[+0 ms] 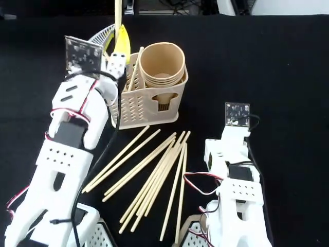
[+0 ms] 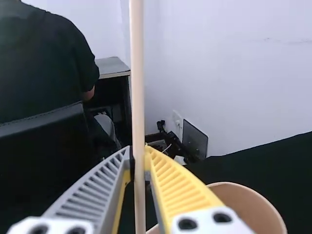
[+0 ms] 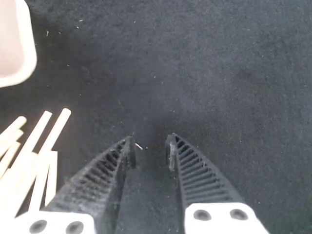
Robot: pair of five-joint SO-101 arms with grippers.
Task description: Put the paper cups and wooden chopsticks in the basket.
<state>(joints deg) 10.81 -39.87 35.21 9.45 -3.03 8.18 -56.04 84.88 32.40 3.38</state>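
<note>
The left gripper (image 2: 138,155) is clenched on a single wooden chopstick (image 2: 136,73): its grey and yellow fingers pinch the stick low on its length and hold it close to upright. In the high view this gripper (image 1: 117,45) hangs above the far left corner of the basket (image 1: 136,110), with the held chopstick (image 1: 118,15) rising past the top edge of that view. Just beside it, the paper cups (image 1: 163,62) sit nested as a stack inside the basket, their rim showing at the corner of the left wrist view (image 2: 248,204). At least one other chopstick (image 1: 135,69) already leans in the basket's narrower section next to the cups. Nearer the arms, a good many loose chopsticks (image 1: 154,175) lie fanned on the black table (image 1: 267,62), in front of the basket and between the two arms. The right gripper (image 3: 149,146) is released and holds nothing, its jaws parted a little above bare cloth, with the ends of those loose chopsticks (image 3: 29,146) just off to one side. As I judge it, the cups' part of the job looks finished, since no cup stands outside the basket. The chopsticks' part is barely begun: one stick is poised for the drop and nearly the whole pile is left to carry over.
</note>
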